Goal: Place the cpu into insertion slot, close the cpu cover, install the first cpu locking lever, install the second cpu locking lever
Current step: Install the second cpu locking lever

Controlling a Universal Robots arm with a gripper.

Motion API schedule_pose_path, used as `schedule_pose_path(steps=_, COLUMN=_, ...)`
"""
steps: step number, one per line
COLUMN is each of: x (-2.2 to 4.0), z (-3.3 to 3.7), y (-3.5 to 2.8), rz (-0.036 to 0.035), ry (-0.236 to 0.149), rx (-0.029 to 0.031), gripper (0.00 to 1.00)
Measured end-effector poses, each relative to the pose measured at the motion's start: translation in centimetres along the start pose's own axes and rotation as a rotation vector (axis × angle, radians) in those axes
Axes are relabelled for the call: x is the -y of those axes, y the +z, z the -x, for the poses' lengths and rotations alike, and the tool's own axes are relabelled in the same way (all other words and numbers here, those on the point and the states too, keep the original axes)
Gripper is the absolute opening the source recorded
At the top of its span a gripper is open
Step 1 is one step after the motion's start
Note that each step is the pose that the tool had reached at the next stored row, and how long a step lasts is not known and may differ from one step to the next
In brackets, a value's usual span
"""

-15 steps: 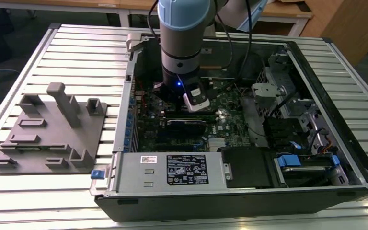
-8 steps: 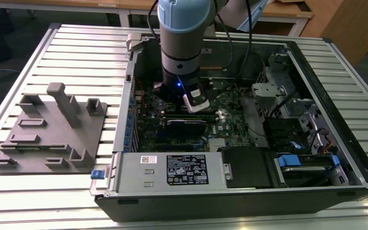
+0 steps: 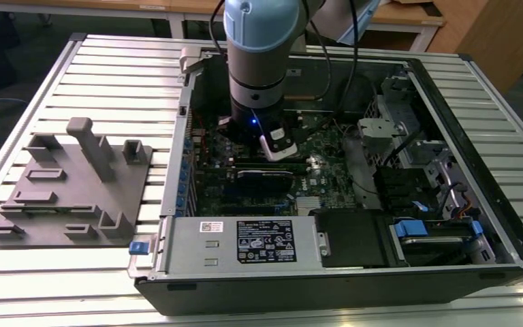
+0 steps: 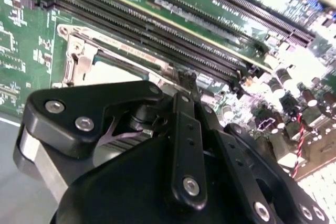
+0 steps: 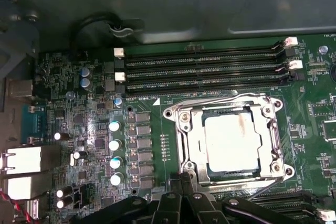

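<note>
My gripper (image 5: 185,181) is down at the socket edge, black linkage crowding the near side in both wrist views. Fingertips pinched almost together at the rim of the insertion slot (image 5: 181,129), at the corner nearest me; whether they grip one of the thin wire levers there I cannot tell.

Just beyond the tips: the cpu (image 5: 231,142) seated flat in the slot, pale metal top showing. The cpu cover (image 5: 273,129) lies down around it, silvery frame bordering the chip on all sides.

Past the socket: long black memory slots (image 5: 205,69) running side by side across the green motherboard (image 5: 68,77).

Exterior view: my arm (image 3: 257,61) drops straight into the open computer case (image 3: 443,136), which lies on a slatted table (image 3: 107,75). A grey fixture plate (image 3: 62,191) sits outside the case, toward the exterior view's left.
</note>
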State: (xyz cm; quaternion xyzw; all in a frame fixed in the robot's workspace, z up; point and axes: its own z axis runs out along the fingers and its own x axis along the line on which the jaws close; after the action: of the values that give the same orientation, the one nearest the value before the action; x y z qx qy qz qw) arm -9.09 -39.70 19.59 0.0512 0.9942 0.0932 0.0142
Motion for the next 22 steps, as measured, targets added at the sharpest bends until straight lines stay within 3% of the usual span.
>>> schedule_pose_path(steps=4, x=-0.04, z=0.01, y=-0.22, rz=0.0005, ry=0.0, rx=0.0, gripper=0.11)
schedule_pose_path(steps=22, x=-0.72, z=0.08, y=-3.79, rz=0.0005, ry=0.0, rx=0.0, gripper=0.11)
